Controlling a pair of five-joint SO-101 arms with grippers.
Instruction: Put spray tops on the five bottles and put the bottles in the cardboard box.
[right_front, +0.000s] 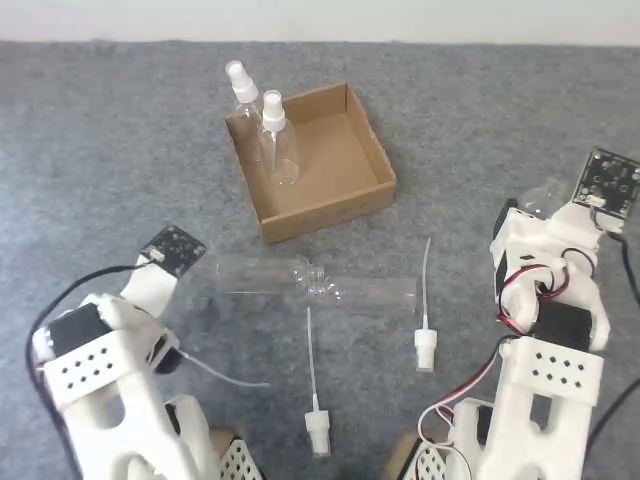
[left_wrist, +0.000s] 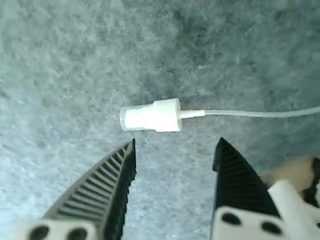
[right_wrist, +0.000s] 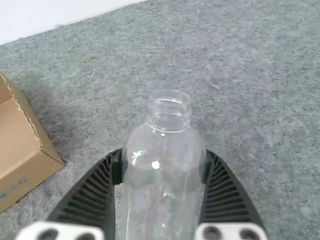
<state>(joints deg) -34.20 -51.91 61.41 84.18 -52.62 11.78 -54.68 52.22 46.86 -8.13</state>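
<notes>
Right hand (right_wrist: 162, 159) grips an uncapped bottle (right_wrist: 163, 185); left hand (left_wrist: 175, 145) spread near spray top (left_wrist: 152, 116).

Two bottles (right_front: 260, 272) before cardboard box (right_front: 330, 208)

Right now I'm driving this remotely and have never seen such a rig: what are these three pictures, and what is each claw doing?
Two small robot arms sit side by side on a grey carpet. The high view looks down on both; the other two pictures come from a camera on each wrist. The cardboard box holds two capped bottles, upright. Two bare bottles and two spray tops lie in front of it. The left gripper is open, facing a third spray top. The right gripper is shut on an uncapped bottle.
</notes>
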